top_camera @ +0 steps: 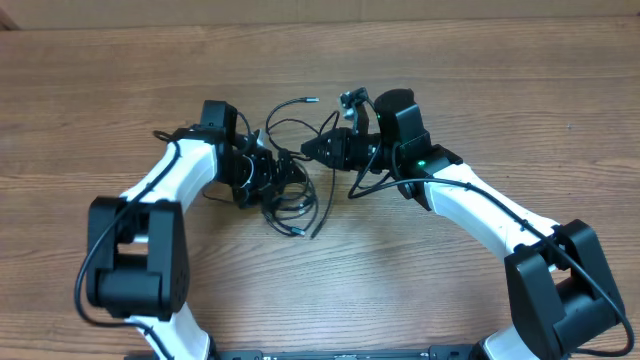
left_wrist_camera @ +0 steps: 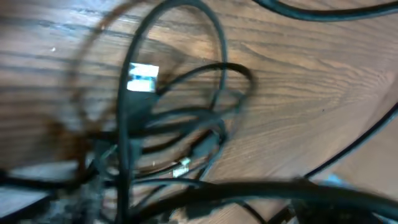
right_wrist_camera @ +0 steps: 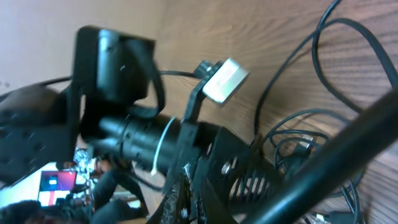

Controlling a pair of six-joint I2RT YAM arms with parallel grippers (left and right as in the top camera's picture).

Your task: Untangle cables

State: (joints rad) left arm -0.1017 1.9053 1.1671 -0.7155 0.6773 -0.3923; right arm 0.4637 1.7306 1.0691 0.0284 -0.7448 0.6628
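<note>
The cables (top_camera: 292, 203) are thin black cords in a tangled heap at the table's middle. One loop (top_camera: 283, 108) reaches toward the back and ends in a small plug (top_camera: 310, 100). My left gripper (top_camera: 268, 176) is pushed into the heap's left side, fingers spread. The left wrist view is blurred: crossing cable loops (left_wrist_camera: 186, 118), a pale tag (left_wrist_camera: 143, 78) and a metal plug (left_wrist_camera: 181, 167). My right gripper (top_camera: 306, 148) points left at the heap's upper edge. Its fingers (right_wrist_camera: 186, 202) are pressed together. I cannot tell whether a strand is pinched between them. More cable coils (right_wrist_camera: 292, 137) lie beyond.
The table (top_camera: 500, 80) is bare wood on all sides of the heap. The two grippers stand close together, nearly tip to tip. The left arm's wrist (right_wrist_camera: 124, 134) and its silver camera (right_wrist_camera: 224, 79) fill the right wrist view. Thick arm cables (top_camera: 360, 185) hang beside the right wrist.
</note>
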